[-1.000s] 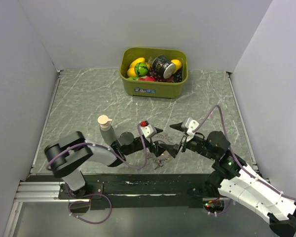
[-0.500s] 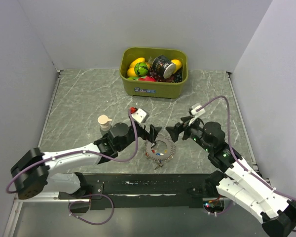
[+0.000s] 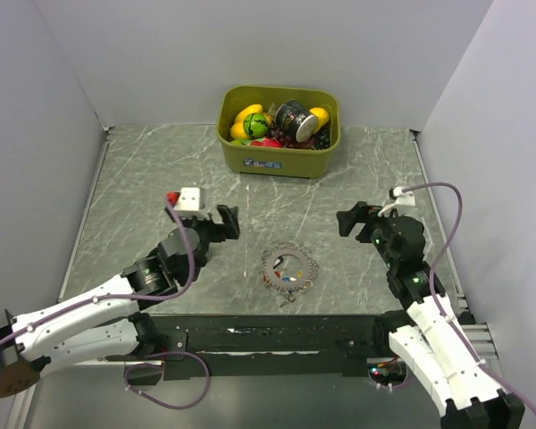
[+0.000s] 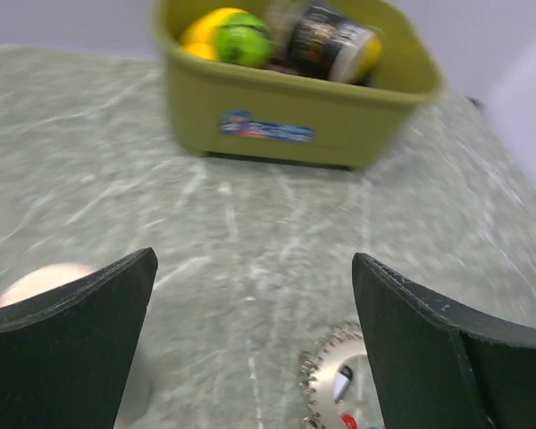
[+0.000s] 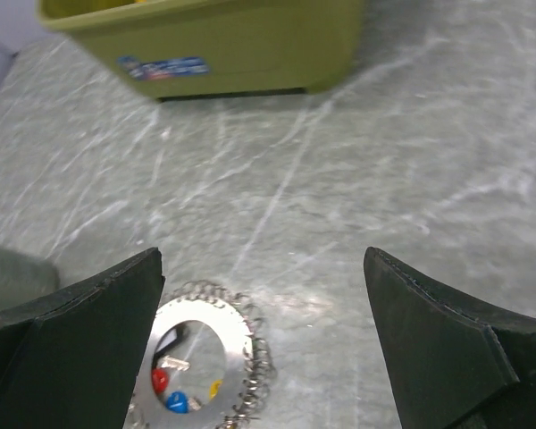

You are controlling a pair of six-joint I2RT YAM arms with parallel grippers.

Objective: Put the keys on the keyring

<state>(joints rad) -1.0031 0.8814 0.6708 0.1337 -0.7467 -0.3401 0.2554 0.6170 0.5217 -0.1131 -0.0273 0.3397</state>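
The keyring (image 3: 288, 270) lies flat on the marble table near its front edge, a silvery ring with chain bunched round its rim. The keys (image 3: 286, 278) rest inside its loop. The right wrist view shows the keyring (image 5: 242, 332) with the red tag (image 5: 159, 380), the blue tag (image 5: 177, 401) and the yellow tag (image 5: 214, 388). In the left wrist view only an edge of the keyring (image 4: 326, 375) shows at the bottom. My left gripper (image 3: 227, 222) (image 4: 253, 259) hangs open to the left of it. My right gripper (image 3: 345, 219) (image 5: 262, 255) hangs open to the right. Neither touches it.
An olive-green bin (image 3: 235, 148) (image 4: 277, 121) (image 5: 250, 54) full of toy fruit and a can stands at the back middle. A white pump top (image 4: 40, 281) of a bottle shows beside my left finger; from above my left arm hides it. Grey walls close in three sides.
Both arms have drawn back from the keyring, the left one leftward and the right one rightward. The ring now lies uncovered. The pump bottle is now hidden under the left arm.
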